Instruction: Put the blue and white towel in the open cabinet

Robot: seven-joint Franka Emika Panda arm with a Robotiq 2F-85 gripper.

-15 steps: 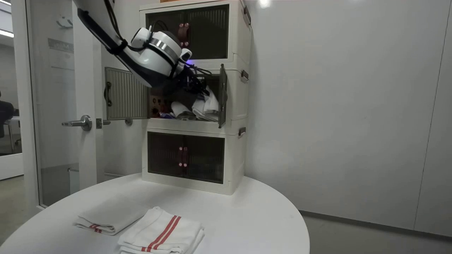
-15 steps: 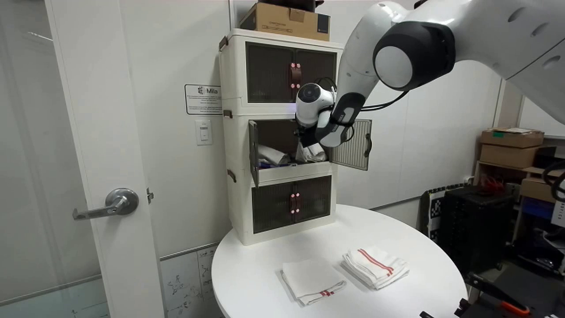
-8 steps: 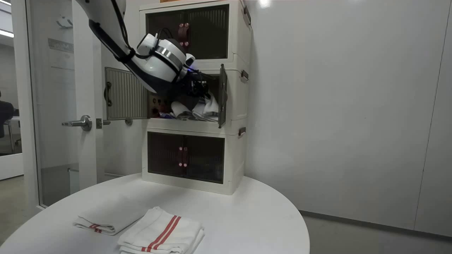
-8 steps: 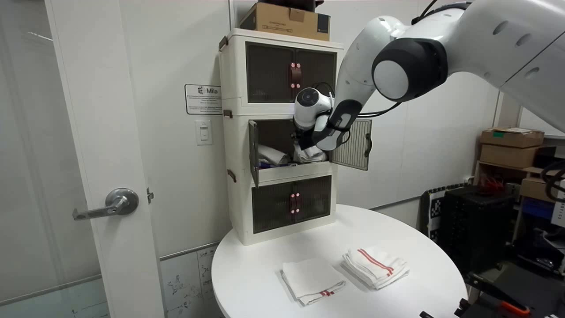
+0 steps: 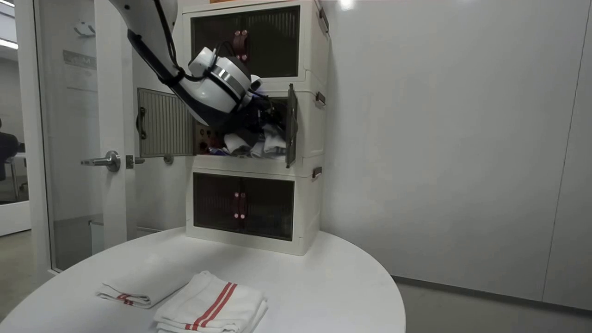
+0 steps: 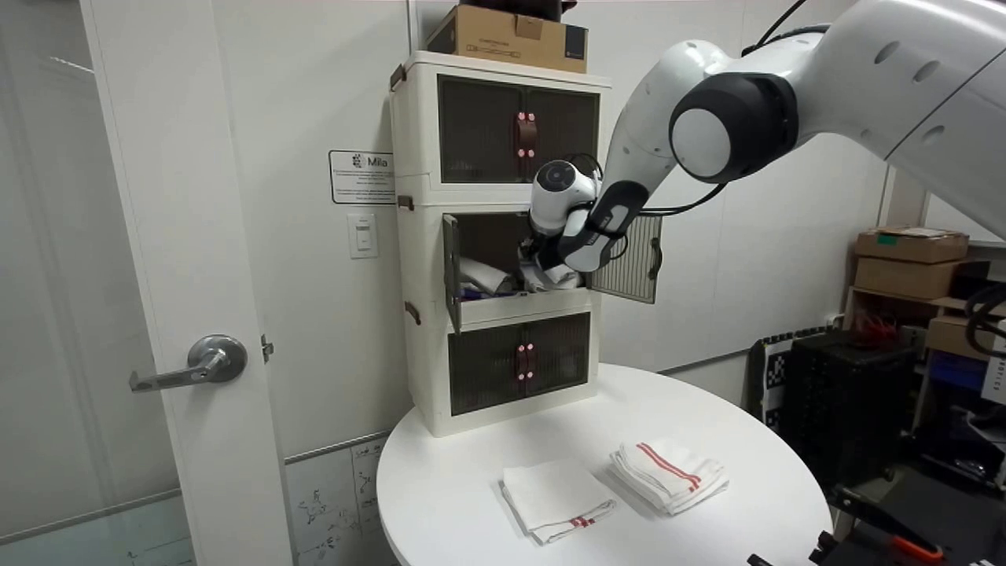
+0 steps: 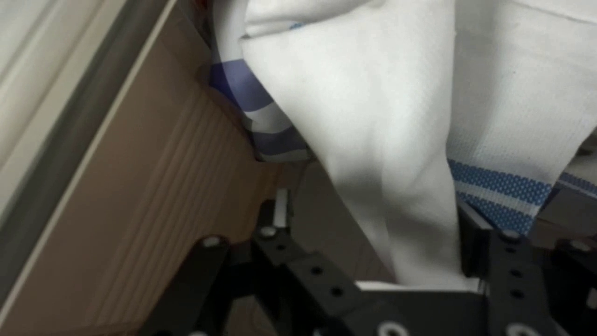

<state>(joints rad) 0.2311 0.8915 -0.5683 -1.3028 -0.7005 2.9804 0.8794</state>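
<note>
The blue and white towel (image 7: 396, 93) lies bunched inside the open cabinet (image 5: 240, 163), which is the middle compartment of the white tower. Its blue stripes show at the right of the wrist view. In an exterior view the towel (image 6: 550, 277) sits on the side nearer the arm. My gripper (image 7: 377, 212) has reached into the compartment, its fingers wide apart. A white fold of the towel stands between them, close against the right finger, while a gap separates it from the left finger (image 7: 281, 210). Part of the towel is hidden behind the gripper in both exterior views.
Both dark doors (image 5: 292, 125) of the compartment stand swung out, one close beside the towel. A rolled pale cloth (image 6: 485, 275) lies within too. Two folded white towels with red stripes, a flat one (image 6: 554, 495) and a thicker one (image 6: 668, 475), rest on the round table (image 6: 440, 503).
The gripper's fingers have spread, releasing the towel. My hand has moved lower and deeper into the compartment, and the towel's raised part has sunk down.
</note>
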